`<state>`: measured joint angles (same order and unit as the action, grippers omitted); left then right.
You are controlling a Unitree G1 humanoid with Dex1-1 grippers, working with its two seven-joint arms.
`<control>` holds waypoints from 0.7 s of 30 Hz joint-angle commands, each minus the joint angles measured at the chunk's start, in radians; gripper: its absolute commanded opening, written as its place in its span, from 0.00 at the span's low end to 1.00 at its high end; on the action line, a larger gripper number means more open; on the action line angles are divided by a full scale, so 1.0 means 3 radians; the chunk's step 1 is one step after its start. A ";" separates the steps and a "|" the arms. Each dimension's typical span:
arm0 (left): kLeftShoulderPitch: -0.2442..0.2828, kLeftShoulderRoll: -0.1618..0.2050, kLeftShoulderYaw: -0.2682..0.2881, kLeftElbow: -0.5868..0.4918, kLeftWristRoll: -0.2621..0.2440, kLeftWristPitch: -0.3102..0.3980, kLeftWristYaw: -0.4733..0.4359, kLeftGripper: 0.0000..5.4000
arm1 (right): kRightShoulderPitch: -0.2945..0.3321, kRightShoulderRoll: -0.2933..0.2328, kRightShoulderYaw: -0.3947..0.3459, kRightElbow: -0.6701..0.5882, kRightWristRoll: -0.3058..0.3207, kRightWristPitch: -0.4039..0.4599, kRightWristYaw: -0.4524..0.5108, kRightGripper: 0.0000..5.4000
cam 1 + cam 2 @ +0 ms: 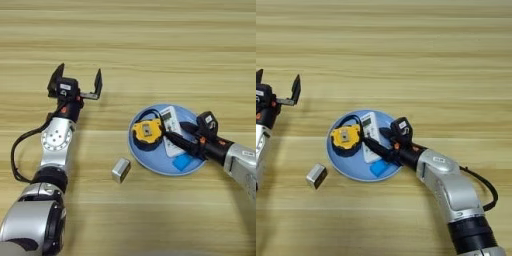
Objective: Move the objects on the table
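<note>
Far left, the left gripper (76, 82) hovers over bare surface (150, 45), jaws spread wide and holding nothing — it looks parked, clear of the work. Nearer, the box (121, 169) lies alone on the wood, just left of the plate (150, 162). On the plate sit the tape measure (146, 131) at its left side and, beside it, the remote (171, 127), with a small blue item (183, 161) at the near rim. The right gripper (376, 137) reaches in from the right, jaws open over the remote with one finger lying across it — probably lining up a pick.
</note>
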<state>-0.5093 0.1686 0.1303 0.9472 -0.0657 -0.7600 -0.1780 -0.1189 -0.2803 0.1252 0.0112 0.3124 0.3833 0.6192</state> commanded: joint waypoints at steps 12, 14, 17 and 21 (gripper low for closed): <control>-0.0081 -0.0017 -0.0009 0.0051 0.0031 -0.0048 0.0013 1.00 | -0.0057 -0.0064 -0.0082 0.0005 -0.0105 -0.0019 -0.0036 0.25; -0.0081 -0.0017 -0.0009 0.0052 0.0030 -0.0050 0.0012 1.00 | -0.0070 -0.0074 -0.0100 -0.0021 -0.0101 -0.0017 -0.0036 0.21; -0.0082 -0.0018 -0.0008 0.0054 0.0030 -0.0054 0.0012 1.00 | -0.0089 -0.0091 -0.0130 -0.0069 -0.0093 -0.0018 -0.0040 0.18; -0.0083 -0.0020 -0.0009 0.0057 0.0031 -0.0059 0.0014 1.00 | -0.0116 -0.0125 -0.0176 -0.0127 -0.0089 -0.0030 -0.0054 0.17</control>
<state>-0.5175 0.1671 0.1304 0.9538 -0.0657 -0.7670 -0.1778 -0.1342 -0.3066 0.0836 -0.0066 0.2965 0.3776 0.6118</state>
